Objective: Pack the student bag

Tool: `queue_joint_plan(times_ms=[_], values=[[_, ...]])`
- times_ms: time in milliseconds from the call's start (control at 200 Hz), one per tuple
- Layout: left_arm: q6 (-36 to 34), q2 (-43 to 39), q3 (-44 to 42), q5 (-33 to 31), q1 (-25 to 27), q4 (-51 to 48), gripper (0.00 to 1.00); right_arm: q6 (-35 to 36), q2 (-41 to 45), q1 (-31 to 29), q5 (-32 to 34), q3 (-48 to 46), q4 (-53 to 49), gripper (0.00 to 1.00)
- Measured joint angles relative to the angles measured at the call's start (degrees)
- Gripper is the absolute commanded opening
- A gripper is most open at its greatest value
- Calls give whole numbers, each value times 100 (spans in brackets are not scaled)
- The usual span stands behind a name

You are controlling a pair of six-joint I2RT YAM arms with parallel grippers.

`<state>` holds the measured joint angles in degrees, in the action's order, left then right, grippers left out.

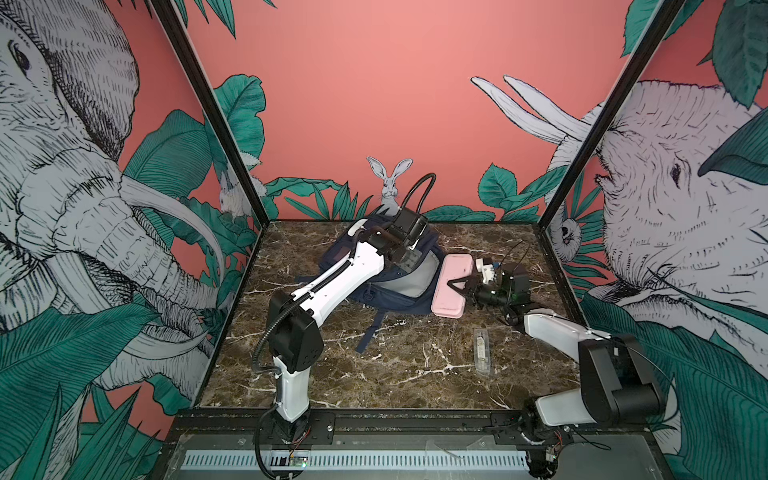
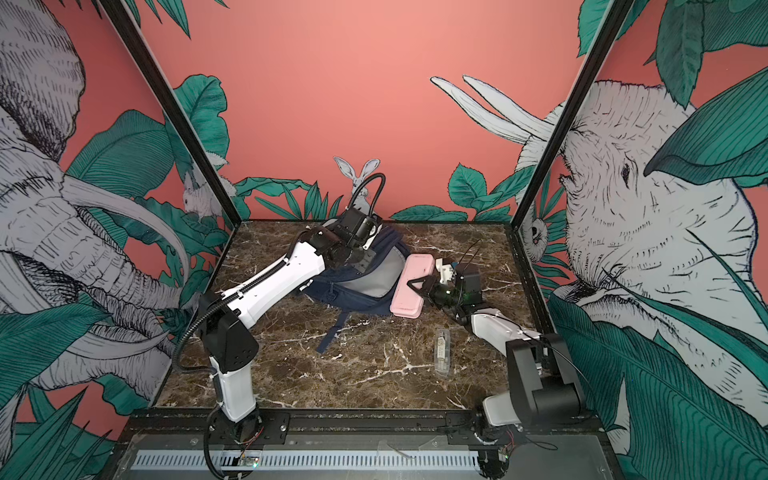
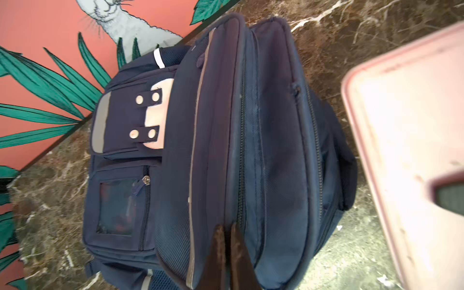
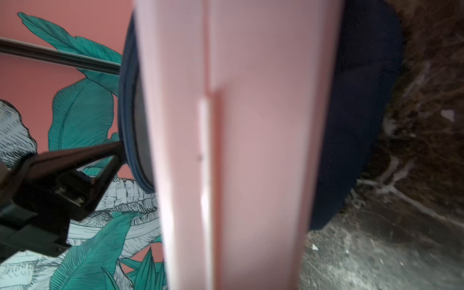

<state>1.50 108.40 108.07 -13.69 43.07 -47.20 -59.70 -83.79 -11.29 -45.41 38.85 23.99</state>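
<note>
The left arm (image 1: 332,286) and right arm (image 1: 557,332) share glossy white link shells dotted with small dark screws, joined by boxy matte-black housings. A ribbed black hose (image 1: 257,353) runs along the left one. The right gripper (image 1: 453,286) has black, open-triangle fingers

Ref. top view only. L gripper (image 2: 360,268) sits down on student bag (image 2: 353,297), at upper edge of grey-lined opening; jaw gap not resolvable here. R gripper (image 2: 417,288) clamps pink case (image 2: 405,305) at its right long edge. Case's left edge lies against bag. Clear packet (image 2: 441,353) lies flat on marble table (image 2: 332,374), nearer front, apart from case.
</note>
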Motion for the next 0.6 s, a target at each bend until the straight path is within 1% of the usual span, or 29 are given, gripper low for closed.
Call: queue_joint_plan(times_ms=[200, 440, 545, 600], values=[[122, 0, -11, 260, -61, 31, 0, -575, -1169, -157, 155, 721, 831, 15], [199, 0, 50, 345, -90, 28, 0, -975, -2787, -841, 382, 2155, 1250, 16], [214, -4, 55, 365, -116, 28, 0, -1349, -3624, -1099, 466, 2938, 1604, 22], [223, -11, 55, 378, -129, 28, 0, -1556, -4074, -1209, 501, 3375, 1746, 32]])
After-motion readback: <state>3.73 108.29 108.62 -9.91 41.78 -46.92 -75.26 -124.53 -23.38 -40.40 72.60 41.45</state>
